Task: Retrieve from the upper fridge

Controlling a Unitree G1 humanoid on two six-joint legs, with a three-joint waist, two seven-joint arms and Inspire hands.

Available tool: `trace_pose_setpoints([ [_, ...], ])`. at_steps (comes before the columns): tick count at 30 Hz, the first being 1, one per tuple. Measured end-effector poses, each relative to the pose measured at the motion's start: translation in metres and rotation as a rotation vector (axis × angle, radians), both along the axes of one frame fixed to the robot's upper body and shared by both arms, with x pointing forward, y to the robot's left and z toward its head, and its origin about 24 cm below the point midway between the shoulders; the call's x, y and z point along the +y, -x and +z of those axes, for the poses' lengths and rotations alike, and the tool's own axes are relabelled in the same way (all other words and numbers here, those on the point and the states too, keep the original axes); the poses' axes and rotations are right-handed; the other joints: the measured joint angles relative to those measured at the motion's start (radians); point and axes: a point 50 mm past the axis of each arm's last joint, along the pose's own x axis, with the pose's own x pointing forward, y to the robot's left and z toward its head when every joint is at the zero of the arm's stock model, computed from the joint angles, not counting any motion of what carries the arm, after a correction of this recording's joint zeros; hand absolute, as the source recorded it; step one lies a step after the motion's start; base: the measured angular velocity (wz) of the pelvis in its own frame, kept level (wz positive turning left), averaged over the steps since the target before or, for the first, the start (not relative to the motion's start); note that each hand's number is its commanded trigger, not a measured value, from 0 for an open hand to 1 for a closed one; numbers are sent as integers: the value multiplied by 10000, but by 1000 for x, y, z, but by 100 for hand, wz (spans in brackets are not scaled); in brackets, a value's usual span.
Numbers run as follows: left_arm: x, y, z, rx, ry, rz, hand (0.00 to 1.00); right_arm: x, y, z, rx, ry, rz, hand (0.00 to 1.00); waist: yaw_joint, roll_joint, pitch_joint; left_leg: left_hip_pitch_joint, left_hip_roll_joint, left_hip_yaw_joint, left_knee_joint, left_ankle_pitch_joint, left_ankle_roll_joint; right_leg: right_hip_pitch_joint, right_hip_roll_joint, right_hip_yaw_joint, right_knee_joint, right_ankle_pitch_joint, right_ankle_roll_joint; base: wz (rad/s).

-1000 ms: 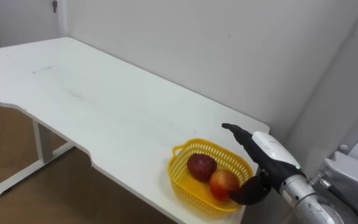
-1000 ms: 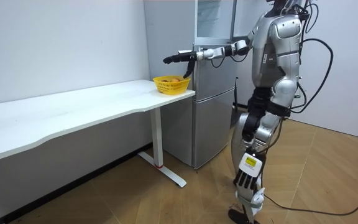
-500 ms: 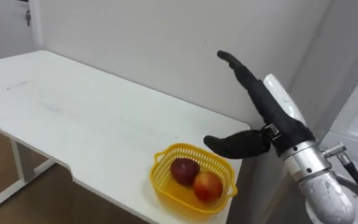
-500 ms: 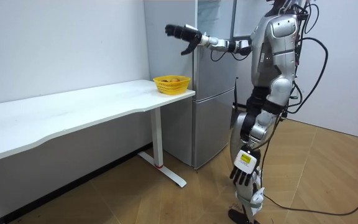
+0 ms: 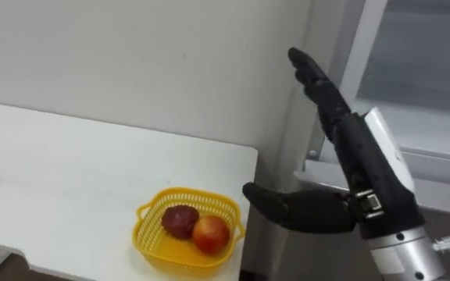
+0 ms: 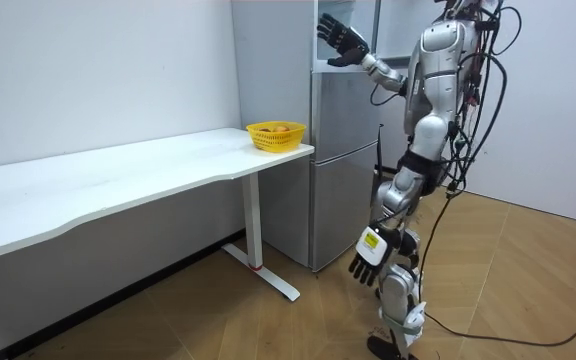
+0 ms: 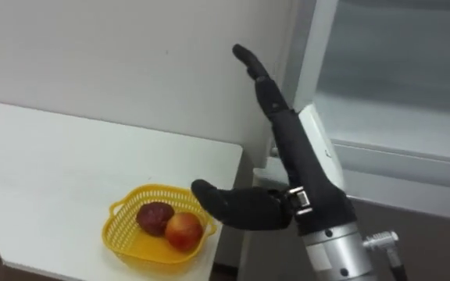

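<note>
Left eye view: right robot hand (image 5: 366, 168) raised, spread, empty, just before upper fridge (image 5: 420, 70); contents hidden from me. I'd enter palm-first, clear of frame. Apple (image 5: 212, 233) sits in yellow basket (image 5: 148, 248) on bench (image 5: 53, 172). Left robot hand (image 6: 366, 270) hangs low.

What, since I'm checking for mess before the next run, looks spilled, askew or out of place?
Nothing stands out. The basket sits upright near the corner of the table by the fridge, with two fruits inside and nothing spilled. The right hand is open, raised before the fridge.
</note>
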Motion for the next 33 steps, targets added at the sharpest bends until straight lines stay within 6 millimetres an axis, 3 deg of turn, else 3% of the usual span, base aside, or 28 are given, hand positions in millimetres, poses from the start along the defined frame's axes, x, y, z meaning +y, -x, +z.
trace_pose_setpoints([
  [4,-1,4,-1,9,-9,118,0,-18,5,-4,-184,-733,-1064,0,-316,39,15,74,8,215,-43,-20,26,-54,26,151,59,1,3,-15],
  [9,-3,17,-3,471,44,244,0,-42,16,-17,-17,-1138,-2604,0,-864,278,23,104,-3,390,-69,-31,44,-128,51,329,104,11,17,-10],
  [15,-8,17,-4,520,123,250,0,-53,24,-35,593,-1465,-3423,0,-1060,543,28,77,-12,720,-90,-35,50,-392,106,668,262,9,17,-17],
  [25,-8,18,-4,374,-279,286,0,-71,43,-85,2871,-2386,-4508,0,-1118,479,-14,208,-1,864,-97,-35,49,-346,164,861,249,0,25,-5],
  [33,-9,19,-4,167,-465,682,0,-88,53,-131,5057,-4742,-5380,0,-1095,498,6,205,-7,1082,-180,-36,50,-530,201,1055,358,-3,29,-7],
])
